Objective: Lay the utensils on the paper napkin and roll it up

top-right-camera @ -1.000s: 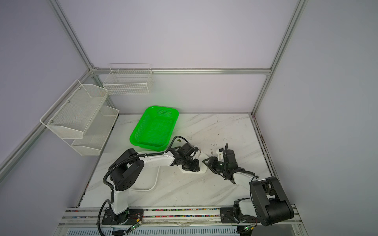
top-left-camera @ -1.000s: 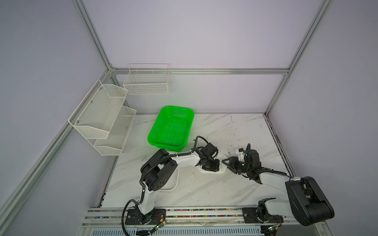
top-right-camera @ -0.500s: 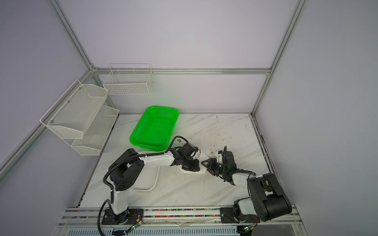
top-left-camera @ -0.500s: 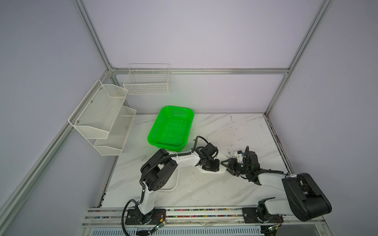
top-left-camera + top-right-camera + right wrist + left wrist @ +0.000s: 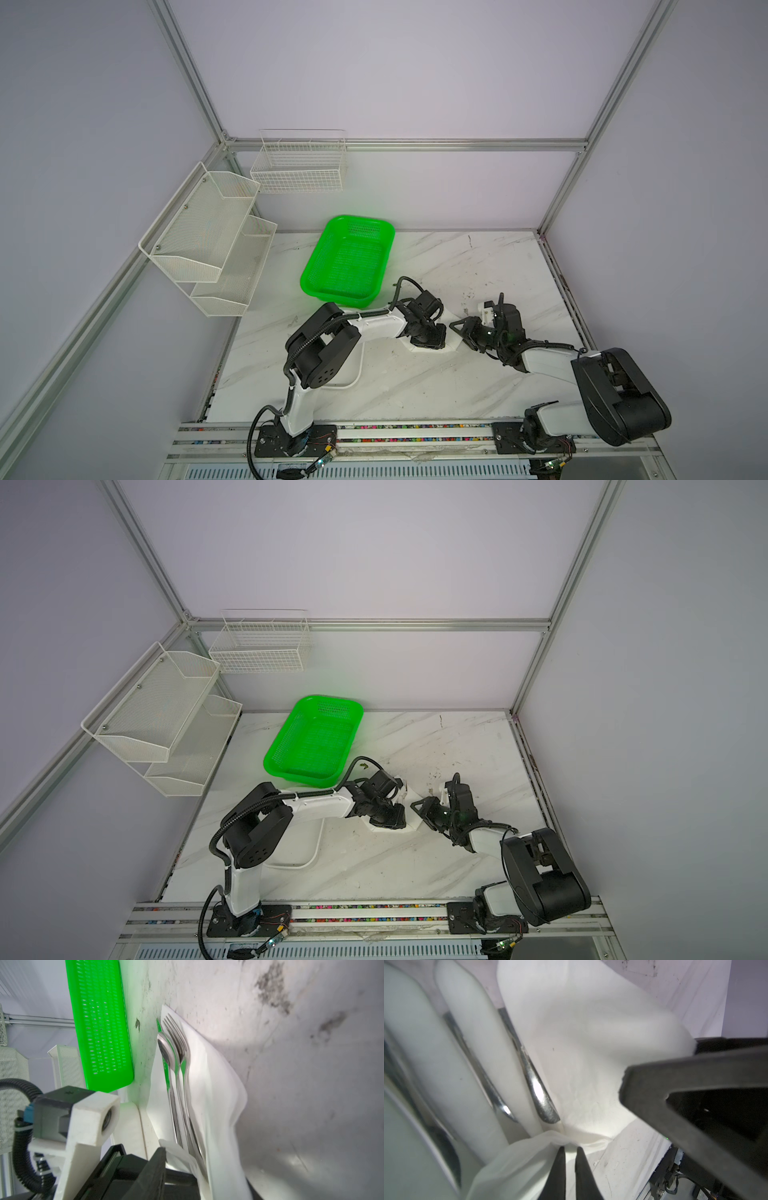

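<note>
The paper napkin (image 5: 216, 1084) lies on the marble table between both arms, with the fork (image 5: 176, 1036), spoon (image 5: 165, 1049) and knife (image 5: 166, 1076) side by side on it. Their shiny handles (image 5: 542, 1101) point toward my left gripper (image 5: 570, 1148), which is shut on a bunched near edge of the napkin. In both top views the left gripper (image 5: 432, 338) sits low over the napkin (image 5: 453, 345). My right gripper (image 5: 459, 328) is at the napkin's right edge. That edge is lifted and ends at the right gripper's black fingers (image 5: 675, 1076), which stand partly open.
A green basket (image 5: 349, 262) stands just behind the napkin. A white tray (image 5: 353, 374) lies partly under the left arm. Wire racks (image 5: 208, 237) and a wire basket (image 5: 299, 166) hang on the left and back walls.
The right gripper has hardly moved at the napkin's edge. The left gripper has stayed in place over the napkin.
</note>
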`<state>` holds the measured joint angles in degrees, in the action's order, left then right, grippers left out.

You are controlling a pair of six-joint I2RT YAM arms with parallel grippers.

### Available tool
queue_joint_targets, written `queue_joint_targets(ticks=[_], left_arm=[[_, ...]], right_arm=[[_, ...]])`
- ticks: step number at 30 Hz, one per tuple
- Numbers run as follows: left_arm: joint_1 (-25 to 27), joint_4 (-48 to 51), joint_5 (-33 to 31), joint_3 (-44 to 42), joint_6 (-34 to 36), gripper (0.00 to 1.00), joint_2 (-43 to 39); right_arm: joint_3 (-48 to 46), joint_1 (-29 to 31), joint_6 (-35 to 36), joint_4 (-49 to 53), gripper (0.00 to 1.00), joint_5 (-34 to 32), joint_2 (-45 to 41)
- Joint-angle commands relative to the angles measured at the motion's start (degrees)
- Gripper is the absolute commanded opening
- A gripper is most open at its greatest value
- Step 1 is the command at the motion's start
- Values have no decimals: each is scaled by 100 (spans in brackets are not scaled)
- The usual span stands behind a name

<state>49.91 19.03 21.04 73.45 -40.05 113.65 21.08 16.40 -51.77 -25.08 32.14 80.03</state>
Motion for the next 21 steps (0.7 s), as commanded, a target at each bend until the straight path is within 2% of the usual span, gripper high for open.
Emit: queue_joint_targets(ticks=[1,13,15,18,21], left_arm=[[-9,30,58,275,6,6,33],[-13,211,-96,358,-4,5,200],[-12,224,-113,380,-11,5,211],[-8,216,-126,398,-20,5,202],[-9,216,-169,380,-29,5,183]], right_arm=[[46,19,83,12,39,-208,77],[125,21,139,406,18,-100,-464],[156,31,128,479,17,-50,-521],[176,212,70,469,24,-138,-599],[314,442,132,615,26,-304,-548]])
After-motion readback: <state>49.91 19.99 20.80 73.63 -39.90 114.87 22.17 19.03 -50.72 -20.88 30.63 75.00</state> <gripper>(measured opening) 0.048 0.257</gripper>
